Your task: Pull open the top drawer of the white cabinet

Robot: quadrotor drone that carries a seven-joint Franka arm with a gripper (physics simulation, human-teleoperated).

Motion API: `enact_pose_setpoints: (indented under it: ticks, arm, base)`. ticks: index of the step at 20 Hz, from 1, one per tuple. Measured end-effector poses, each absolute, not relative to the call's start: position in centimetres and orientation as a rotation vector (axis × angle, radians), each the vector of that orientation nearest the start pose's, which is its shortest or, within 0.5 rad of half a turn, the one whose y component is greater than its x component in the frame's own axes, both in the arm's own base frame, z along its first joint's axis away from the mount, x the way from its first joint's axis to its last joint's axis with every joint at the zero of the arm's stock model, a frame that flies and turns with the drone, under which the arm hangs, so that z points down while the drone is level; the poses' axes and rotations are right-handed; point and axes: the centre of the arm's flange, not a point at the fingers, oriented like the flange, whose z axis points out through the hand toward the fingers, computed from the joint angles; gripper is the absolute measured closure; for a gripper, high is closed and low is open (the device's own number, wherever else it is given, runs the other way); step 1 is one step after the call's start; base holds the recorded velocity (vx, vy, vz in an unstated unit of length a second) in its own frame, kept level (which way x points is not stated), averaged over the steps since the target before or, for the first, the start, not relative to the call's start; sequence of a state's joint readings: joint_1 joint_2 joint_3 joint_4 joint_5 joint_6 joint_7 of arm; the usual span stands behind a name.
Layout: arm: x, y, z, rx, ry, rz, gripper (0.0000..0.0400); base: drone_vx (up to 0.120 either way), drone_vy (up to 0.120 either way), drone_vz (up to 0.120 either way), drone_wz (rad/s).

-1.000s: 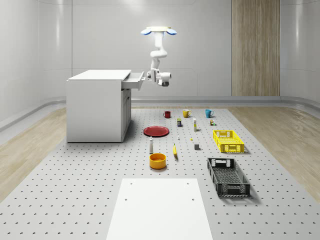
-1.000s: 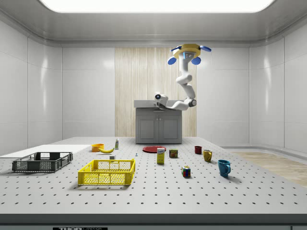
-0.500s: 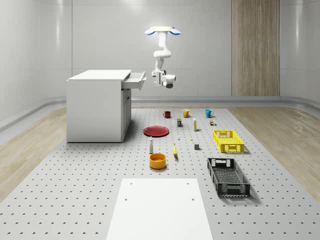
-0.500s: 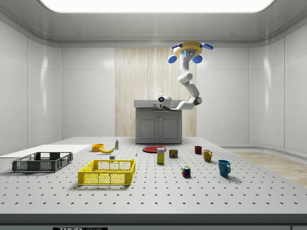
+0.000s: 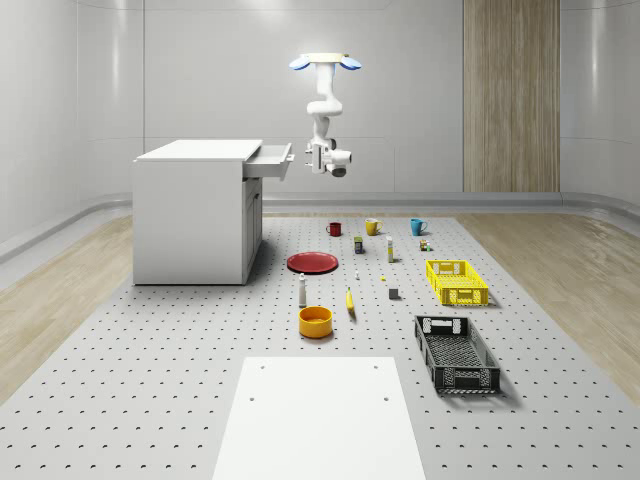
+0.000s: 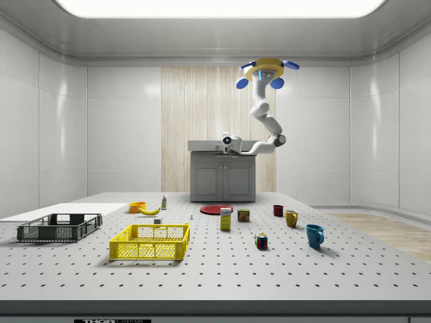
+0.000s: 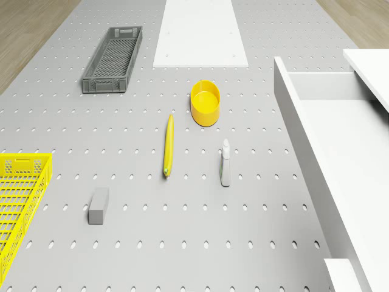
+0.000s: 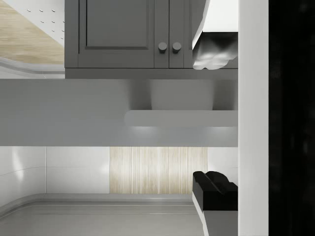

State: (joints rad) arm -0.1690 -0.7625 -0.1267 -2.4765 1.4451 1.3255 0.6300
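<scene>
top drawer [image 5: 268, 162]: pulled out | jaws [image 5: 316, 159]: spread, just off its front, apart | drone [image 5: 324, 62]: hovering beside cabinet [image 5: 195, 210]

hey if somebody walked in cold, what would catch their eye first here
Probably the drone hovering high beside the white cabinet, its arm hanging down with the gripper just off the pulled-out top drawer. Next, the bright yellow crate on the pegboard table.

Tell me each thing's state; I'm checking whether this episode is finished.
top drawer, pulled open
lower doors, shut
gripper, open, empty, clear of the drawer
drone, hovering in front of the white cabinet
yellow bowl, empty
black crate, empty
</scene>
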Motion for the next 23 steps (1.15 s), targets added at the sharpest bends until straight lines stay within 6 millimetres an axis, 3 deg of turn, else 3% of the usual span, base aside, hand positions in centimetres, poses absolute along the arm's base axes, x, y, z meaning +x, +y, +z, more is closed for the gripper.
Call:
enact_pose_setpoints:
  ticks: [23]
  arm:
    - [30.6, 2.02, 63.04, -1.484, 0.611, 0.611, 0.0095]
  base:
    - [0.0, 0.0, 0.0, 0.0]
